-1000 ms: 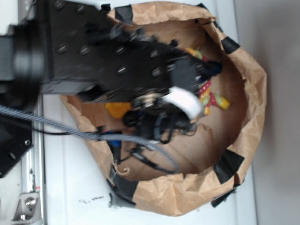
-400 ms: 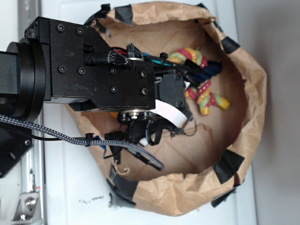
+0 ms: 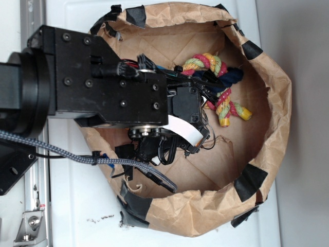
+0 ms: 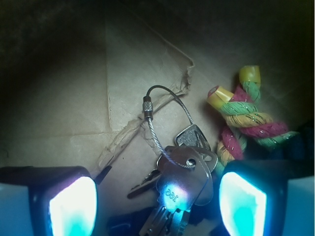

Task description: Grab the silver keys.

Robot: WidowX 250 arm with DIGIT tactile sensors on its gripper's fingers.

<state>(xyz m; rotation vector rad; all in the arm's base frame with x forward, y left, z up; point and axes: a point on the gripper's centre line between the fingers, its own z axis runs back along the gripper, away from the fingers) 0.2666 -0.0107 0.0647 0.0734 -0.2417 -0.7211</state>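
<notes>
The gripper (image 4: 157,204) hangs open astride the silver keys (image 4: 179,184), which lie on the paper bag's floor (image 4: 74,98) at the wrist view's six o'clock; closing and lifting remain.

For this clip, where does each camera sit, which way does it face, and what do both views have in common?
Exterior: above the scene, looking down into the brown paper bag; the black arm fills the left and hides the pincer.
Wrist: mounted on the arm, looking past the two lit fingertips of the open pincer at the silver keys lying between them on the bag floor.
Shared: the multicoloured rope and the bag's paper floor; the keys show only in the wrist view.
</notes>
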